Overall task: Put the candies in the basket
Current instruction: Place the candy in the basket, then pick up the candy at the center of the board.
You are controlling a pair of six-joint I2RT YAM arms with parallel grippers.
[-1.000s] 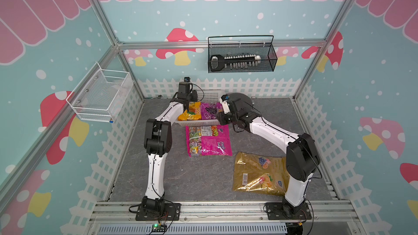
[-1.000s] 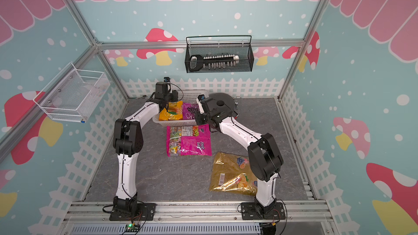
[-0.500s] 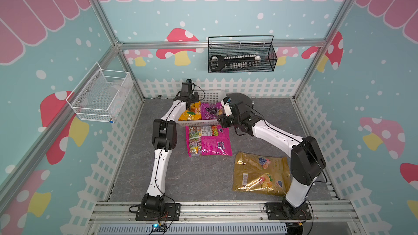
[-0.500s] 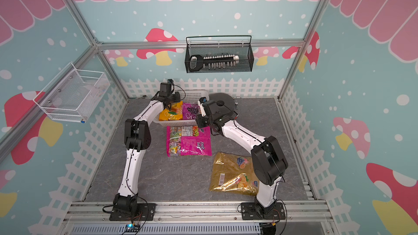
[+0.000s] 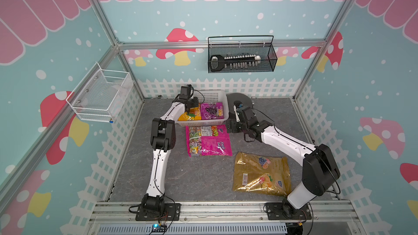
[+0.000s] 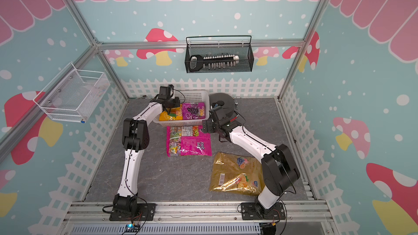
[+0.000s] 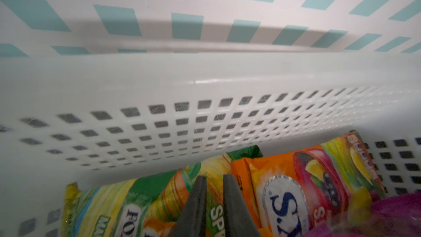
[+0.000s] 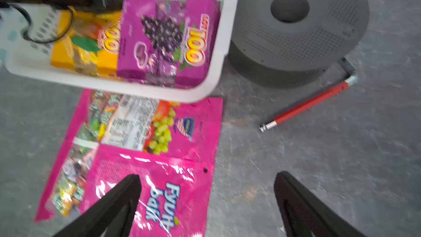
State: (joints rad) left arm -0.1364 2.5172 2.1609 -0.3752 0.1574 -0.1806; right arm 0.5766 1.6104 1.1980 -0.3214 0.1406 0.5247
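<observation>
Left claw [image 7: 214, 186] narrow (empty), right claw [image 8: 206, 186] wide, basket [image 5: 211, 96] holding purple bag [image 5: 212, 111].

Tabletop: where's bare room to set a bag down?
Free: grey mat between the left arm and gold bag, in front of the magenta bag. Crowded: around the basket, grey disc, red stick.

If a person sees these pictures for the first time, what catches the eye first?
Probably the big magenta bag lying on the table just in front of the white basket, and the gold bag beside the right arm's base. In the basket, the purple bag and orange bag lie side by side.
</observation>
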